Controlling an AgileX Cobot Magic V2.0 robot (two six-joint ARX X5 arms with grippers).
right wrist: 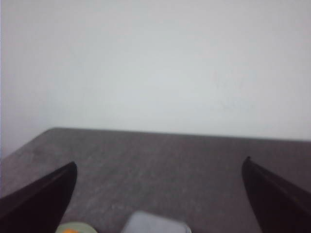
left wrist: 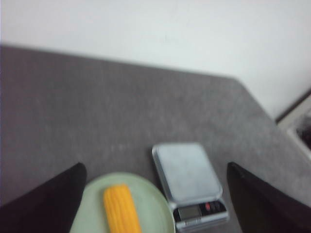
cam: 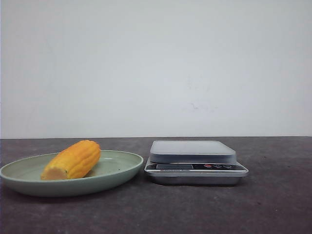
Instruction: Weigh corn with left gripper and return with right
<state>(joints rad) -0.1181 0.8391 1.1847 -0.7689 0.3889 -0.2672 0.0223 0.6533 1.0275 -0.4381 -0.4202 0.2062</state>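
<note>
The corn (cam: 73, 160) is a stubby yellow-orange cob lying on a pale green plate (cam: 119, 168) at the left of the table; it also shows in the left wrist view (left wrist: 121, 208). A silver kitchen scale (cam: 195, 161) stands just right of the plate, its platform bare. My left gripper (left wrist: 155, 167) is open, high above plate and scale, with nothing between its black fingers (left wrist: 58, 194). My right gripper (right wrist: 159, 165) is open too, well back from the scale (right wrist: 155, 224), holding nothing. Neither arm appears in the front view.
The table is dark grey with a white wall behind it. In the left wrist view the table's right edge (left wrist: 265, 109) runs diagonally, with a pale object (left wrist: 299, 124) beyond it.
</note>
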